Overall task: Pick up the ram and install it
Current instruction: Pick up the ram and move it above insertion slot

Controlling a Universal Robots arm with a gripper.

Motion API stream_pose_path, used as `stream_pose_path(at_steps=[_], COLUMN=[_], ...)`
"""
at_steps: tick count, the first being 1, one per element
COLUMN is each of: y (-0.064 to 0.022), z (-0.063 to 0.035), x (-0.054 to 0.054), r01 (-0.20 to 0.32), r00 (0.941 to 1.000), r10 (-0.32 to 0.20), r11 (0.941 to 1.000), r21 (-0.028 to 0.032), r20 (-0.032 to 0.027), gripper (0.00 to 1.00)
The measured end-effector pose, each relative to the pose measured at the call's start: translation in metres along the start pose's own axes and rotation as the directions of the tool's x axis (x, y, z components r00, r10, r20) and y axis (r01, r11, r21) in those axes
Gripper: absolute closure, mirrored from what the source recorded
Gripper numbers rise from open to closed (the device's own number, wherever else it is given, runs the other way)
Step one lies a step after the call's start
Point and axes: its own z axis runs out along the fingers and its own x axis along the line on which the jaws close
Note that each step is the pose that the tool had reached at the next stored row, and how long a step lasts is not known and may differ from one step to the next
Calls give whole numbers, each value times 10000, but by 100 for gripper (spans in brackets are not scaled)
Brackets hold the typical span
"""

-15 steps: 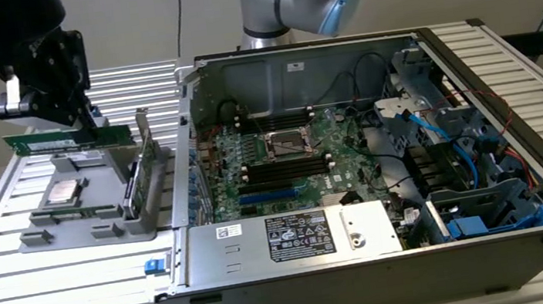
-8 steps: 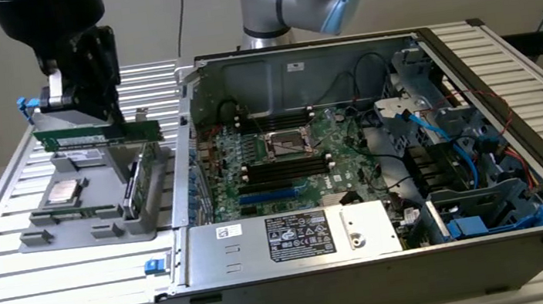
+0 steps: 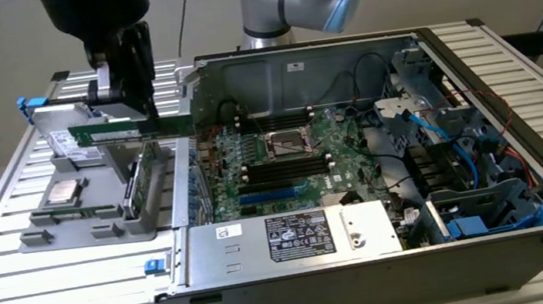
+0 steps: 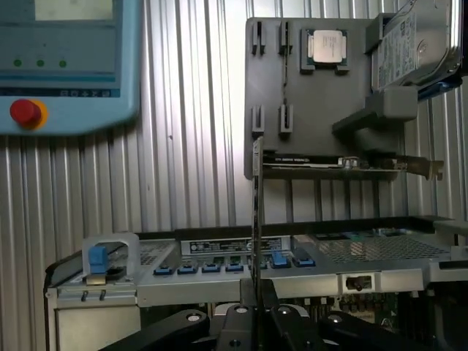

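Just outside the open computer case (image 3: 369, 268), off its wall on the exterior view's left, hovering with the gripper (image 3: 131, 121) above the grey holder tray (image 3: 53, 225). Pinching the ram (image 3: 175, 125) between nearly closed fingers (image 4: 276, 311), pads pressing on its two flat faces. Gripping around mid-length, probably for balance and for leaving the lower contact edge free. Holding the stick level, long edge horizontal, at about the height of the case's upper rim, seemingly high enough for clearing that wall. Presenting the board edge-on to the wrist camera, as a thin line rising from between the fingers, with the side of the case just beyond.

Hanging apparently clear of the tray's cut-outs beside the case. Looking down on a tray also carrying a processor chip (image 4: 328, 47) lying flat, a hard drive (image 4: 413, 44) propped at its far end from the case, and an expansion card (image 4: 322, 164) standing on edge at the end nearest the case. Each resting in its own recess, presumably for offering a fixed, graspable pose.

Not yet touching the motherboard (image 3: 295, 129) lying face up inside the case, nor its black memory slots (image 3: 284, 167), well apart from the held stick. Judging the pick as done and the seating as not begun.
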Motion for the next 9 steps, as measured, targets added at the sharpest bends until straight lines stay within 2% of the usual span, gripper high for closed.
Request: stream_pose_path(at_steps=[9], y=[-408], z=[-4], x=[-29], r01=[-1], r00=[10000], r10=[1], r11=[10000], r21=[-2], r20=[6], gripper=[86])
